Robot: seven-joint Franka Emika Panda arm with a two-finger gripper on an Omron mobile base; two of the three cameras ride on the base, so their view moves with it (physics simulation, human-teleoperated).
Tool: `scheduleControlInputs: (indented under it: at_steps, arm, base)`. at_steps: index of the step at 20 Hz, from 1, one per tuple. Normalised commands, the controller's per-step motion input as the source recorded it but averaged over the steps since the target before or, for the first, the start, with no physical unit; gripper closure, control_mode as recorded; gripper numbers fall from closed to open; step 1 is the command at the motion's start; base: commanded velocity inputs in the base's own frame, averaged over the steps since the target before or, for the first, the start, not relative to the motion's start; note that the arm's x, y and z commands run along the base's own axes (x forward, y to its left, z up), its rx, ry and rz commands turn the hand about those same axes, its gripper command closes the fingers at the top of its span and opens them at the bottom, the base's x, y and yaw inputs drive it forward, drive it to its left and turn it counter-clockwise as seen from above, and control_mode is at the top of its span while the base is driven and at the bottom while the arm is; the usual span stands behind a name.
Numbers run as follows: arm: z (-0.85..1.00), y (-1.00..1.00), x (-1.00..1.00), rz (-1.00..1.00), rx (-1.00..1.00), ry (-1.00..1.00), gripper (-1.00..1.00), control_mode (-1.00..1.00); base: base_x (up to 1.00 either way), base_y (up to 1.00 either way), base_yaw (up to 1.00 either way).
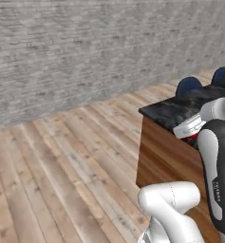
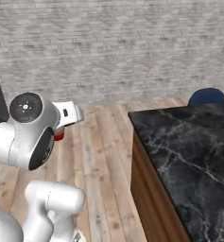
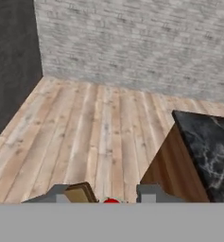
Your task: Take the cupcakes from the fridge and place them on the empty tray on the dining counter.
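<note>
One red-topped cupcake pinched between the gripper fingers, near black-marble dining counter.

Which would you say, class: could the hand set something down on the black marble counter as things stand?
Probably not yet. In the hand view the hand hangs over bare wooden floor, with the counter off to one side and ahead. Nothing blocks the way; it just needs to come closer.

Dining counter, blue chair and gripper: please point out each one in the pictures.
dining counter point(image 2: 189, 142), right base view, on its black marble top.
blue chair point(image 2: 207, 96), right base view, on its rounded backrest.
gripper point(image 3: 106, 194), hand view, midway between its fingertips.
</note>
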Motion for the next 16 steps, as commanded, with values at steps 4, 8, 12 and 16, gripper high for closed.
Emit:
scheduleControlInputs:
  at_steps: [4, 8, 12, 16]
  arm:
    - [0.00, 0.00, 0.00, 0.00, 0.00, 0.00, 1.00, 1.00]
    - [0.00, 0.00, 0.00, 0.00, 0.00, 0.00, 1.00, 1.00]
    - [0.00, 0.00, 0.00, 0.00, 0.00, 0.00, 1.00, 1.00]
    - [0.00, 0.00, 0.00, 0.00, 0.00, 0.00, 1.00, 1.00]
  base:
    - [1.00, 0.56, -0.46]
    - [1.00, 0.63, -0.43]
    - [1.00, 0.73, -0.42]
    - [1.00, 0.80, -0.42]
